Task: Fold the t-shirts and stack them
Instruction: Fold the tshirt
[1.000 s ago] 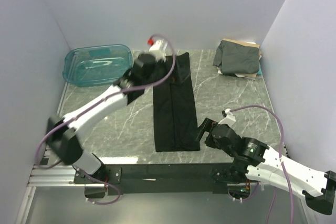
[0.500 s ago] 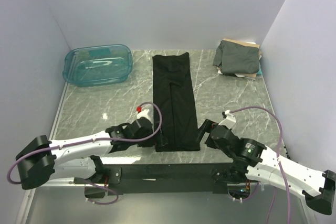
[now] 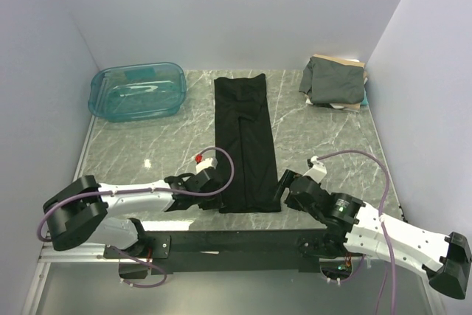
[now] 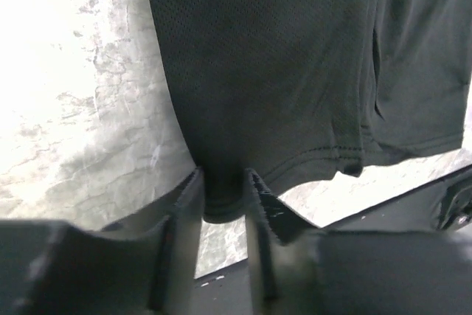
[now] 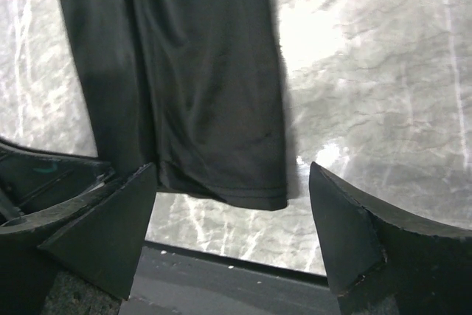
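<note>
A plain black t-shirt (image 3: pixel 245 138), folded into a long narrow strip, lies down the middle of the marble table (image 3: pixel 324 138). My left gripper (image 3: pixel 219 195) is at its near left corner. In the left wrist view the fingers (image 4: pixel 188 197) press on both sides of the black cloth's (image 4: pixel 280 71) hem corner. My right gripper (image 3: pixel 283 184) sits at the near right corner. Its jaws stand wide open around the shirt's hem (image 5: pixel 221 189) without touching it. A dark grey-green t-shirt (image 3: pixel 335 81) lies folded on a stack at the back right, with tan and white edges under it.
A translucent teal plastic bin (image 3: pixel 137 91) stands at the back left corner. The table's near edge and a black rail (image 3: pixel 236 240) run just in front of both grippers. Pale walls enclose the table on three sides.
My left arm swung from the shirt's far end back to its near left corner, and its jaws closed on the cloth. The right gripper stayed put, its jaws a little narrower.
</note>
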`<state>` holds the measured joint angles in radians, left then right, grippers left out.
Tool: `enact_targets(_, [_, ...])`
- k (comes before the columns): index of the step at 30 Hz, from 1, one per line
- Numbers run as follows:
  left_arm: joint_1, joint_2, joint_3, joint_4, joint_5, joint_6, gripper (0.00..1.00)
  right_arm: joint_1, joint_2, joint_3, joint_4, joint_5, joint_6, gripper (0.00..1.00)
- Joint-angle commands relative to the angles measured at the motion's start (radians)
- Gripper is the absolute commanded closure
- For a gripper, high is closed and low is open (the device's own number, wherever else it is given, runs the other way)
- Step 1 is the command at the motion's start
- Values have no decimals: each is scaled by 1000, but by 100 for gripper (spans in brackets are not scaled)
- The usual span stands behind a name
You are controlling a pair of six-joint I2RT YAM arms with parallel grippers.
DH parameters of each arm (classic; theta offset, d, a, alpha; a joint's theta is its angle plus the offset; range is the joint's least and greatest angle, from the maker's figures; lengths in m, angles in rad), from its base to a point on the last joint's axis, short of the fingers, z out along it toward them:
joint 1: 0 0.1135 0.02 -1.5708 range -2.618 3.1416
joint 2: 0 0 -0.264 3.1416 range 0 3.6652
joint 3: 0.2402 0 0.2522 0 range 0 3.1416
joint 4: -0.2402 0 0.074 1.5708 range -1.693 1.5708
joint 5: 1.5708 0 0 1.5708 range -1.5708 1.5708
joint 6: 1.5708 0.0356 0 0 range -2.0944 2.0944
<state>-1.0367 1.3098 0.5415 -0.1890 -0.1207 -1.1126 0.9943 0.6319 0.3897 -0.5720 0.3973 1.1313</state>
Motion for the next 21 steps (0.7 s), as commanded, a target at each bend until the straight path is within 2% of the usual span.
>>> enact_targets(1, [-6,26,34,-20,-5,31,71,-20,-1,-34,40,23,27,11])
enact_targets(5, [-10,48,44,-56,-8,34,94,-52,17,-57,95,-40,-4,14])
enact_targets(7, [-8,48,49,-67,-11,34,99,-69,44,-66,122,-78,-22,18])
enact_targets(13, [-9,55,48,-37,7,37,99,-164,158,-72,196,-230,-105,34])
enact_targets(20, [-13,55,54,-43,-11,31,99,-181,265,-66,188,-336,-146,40])
enact_targets(21, [-13,54,52,-43,-13,30,99,-181,275,-69,193,-347,-146,44])
